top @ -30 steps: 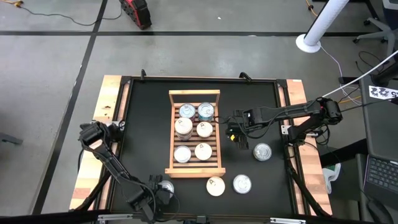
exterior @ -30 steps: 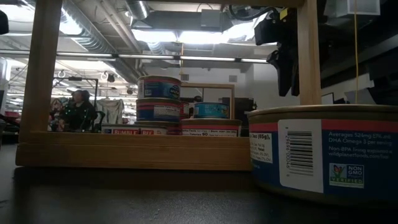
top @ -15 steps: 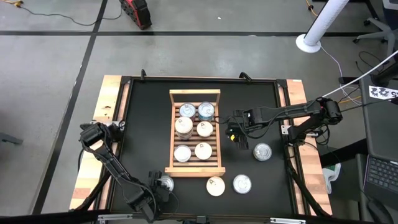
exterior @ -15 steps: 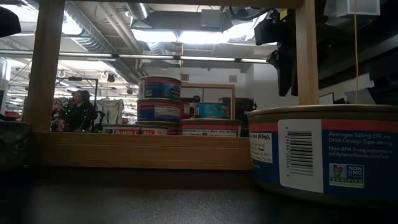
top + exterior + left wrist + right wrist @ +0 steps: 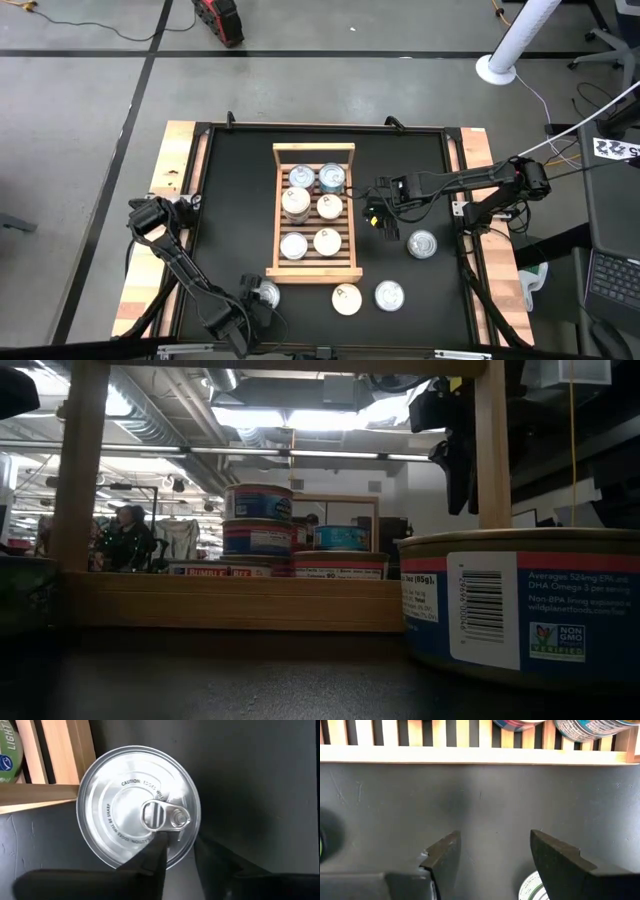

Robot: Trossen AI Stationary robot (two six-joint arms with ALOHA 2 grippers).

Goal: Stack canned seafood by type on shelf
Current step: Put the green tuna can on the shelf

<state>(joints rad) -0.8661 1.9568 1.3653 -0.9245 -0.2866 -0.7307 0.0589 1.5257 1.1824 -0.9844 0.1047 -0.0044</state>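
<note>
Pushing a silver pull-tab tin (image 5: 138, 809) against the shelf's (image 5: 313, 273) near-left corner, left tool (image 5: 176, 854) narrowing, grip not confirmed. Right tool (image 5: 492, 851) waits released beside the shelf's right rail, over bare bench (image 5: 410, 175).

In the left wrist view, a dark finger (image 5: 155, 862) covers part of the silver tin (image 5: 137, 805); whether it touches the lid cannot be told; a green-labelled tin (image 5: 9, 747) is cut off by the frame edge; in the low view, the nearest can (image 5: 520, 610) runs past the frame edge; a distant person (image 5: 122, 538) is too small to make out.
</note>
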